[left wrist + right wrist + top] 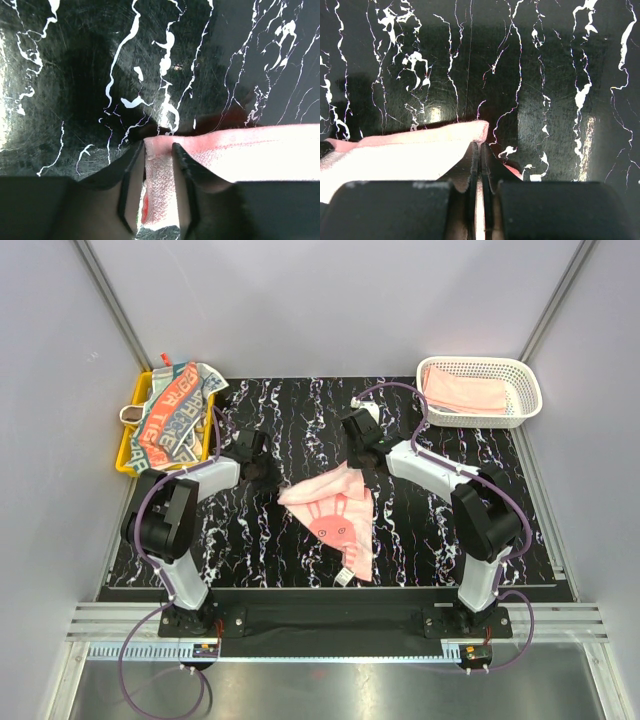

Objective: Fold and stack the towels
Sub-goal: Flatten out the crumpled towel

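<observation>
the right tool [480,149] is pressed together, and a top corner of the pink rabbit towel [337,515] is pinched in it, with cloth showing on both sides of the fingers. the left tool [159,150] is set around the other top corner. its jaws are seen partway apart with terry cloth between them, but whether that cloth is actually clamped can't be told.

the two corners of one edge seem to be taken like this so the towel can be lifted and pulled flat between the arms, which is probably what a clean fold needs. the towel is lying crumpled and skewed in the middle of the black marbled worktop [300,410], rabbit print up, with a small label at the end nearest the arm bases. the fold itself is judged as not yet begun.

further out, a lettered towel [178,405] is draped loosely over the yellow tray [128,455] at the far left, likely parked there unfolded. a plain pink towel [465,395] is laid in the white lattice basket [520,380] at the far right, and it looks fairly flat.

counted up: three towels can be made out (one on the worktop, one on the tray, one in the basket), two tools, one tray, one basket.
</observation>
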You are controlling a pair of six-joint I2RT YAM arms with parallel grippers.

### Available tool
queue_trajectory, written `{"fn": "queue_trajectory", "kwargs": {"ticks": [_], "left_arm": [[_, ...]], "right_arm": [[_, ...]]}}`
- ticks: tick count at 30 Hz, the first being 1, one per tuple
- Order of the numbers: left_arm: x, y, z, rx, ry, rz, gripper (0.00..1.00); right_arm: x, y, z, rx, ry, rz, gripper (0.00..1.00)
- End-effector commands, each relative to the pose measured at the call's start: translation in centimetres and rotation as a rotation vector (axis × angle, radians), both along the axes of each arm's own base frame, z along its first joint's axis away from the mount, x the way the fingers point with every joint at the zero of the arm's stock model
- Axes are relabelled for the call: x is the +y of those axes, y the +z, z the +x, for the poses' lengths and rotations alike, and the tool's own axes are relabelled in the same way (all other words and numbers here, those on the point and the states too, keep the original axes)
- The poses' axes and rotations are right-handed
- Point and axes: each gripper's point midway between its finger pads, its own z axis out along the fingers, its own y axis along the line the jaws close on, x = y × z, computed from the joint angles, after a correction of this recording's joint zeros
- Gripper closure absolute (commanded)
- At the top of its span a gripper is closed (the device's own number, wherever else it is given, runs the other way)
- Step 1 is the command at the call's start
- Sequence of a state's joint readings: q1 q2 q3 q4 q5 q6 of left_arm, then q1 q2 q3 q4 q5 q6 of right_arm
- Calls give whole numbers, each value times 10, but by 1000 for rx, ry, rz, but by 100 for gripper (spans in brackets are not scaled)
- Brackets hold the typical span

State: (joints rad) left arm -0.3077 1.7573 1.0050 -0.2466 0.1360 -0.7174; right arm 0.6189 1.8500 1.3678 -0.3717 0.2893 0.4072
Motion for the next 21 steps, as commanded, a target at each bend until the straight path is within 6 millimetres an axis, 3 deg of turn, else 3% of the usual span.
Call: {"fn": "queue_trajectory", "kwargs": {"ticks": [1, 3, 4, 8, 16, 19, 20, 21], "left_arm": [[-2, 17, 12, -62, 6, -23, 72], [0, 25, 16, -82, 5, -6, 76], [2, 26, 16, -77, 0, 6, 84], [4, 43, 22, -112, -9, 27, 100], [11, 84, 19, -199, -25, 54, 100], [7, 118, 8, -274, -65, 69, 100], [5, 126, 4, -294, -82, 78, 100], [1, 149, -2, -354, -97, 84, 100]], "right_arm": [[-2, 16, 9, -51, -14, 19, 97], [-2, 19, 10, -53, -13, 22, 97], [-1, 19, 10, -53, -9, 22, 97], [1, 25, 9, -61, -5, 31, 97], [0, 61, 7, -119, 8, 70, 98], [2, 81, 0, -149, 42, 104, 99], [0, 97, -5, -178, 61, 123, 100], [3, 107, -9, -193, 87, 147, 100]]}}
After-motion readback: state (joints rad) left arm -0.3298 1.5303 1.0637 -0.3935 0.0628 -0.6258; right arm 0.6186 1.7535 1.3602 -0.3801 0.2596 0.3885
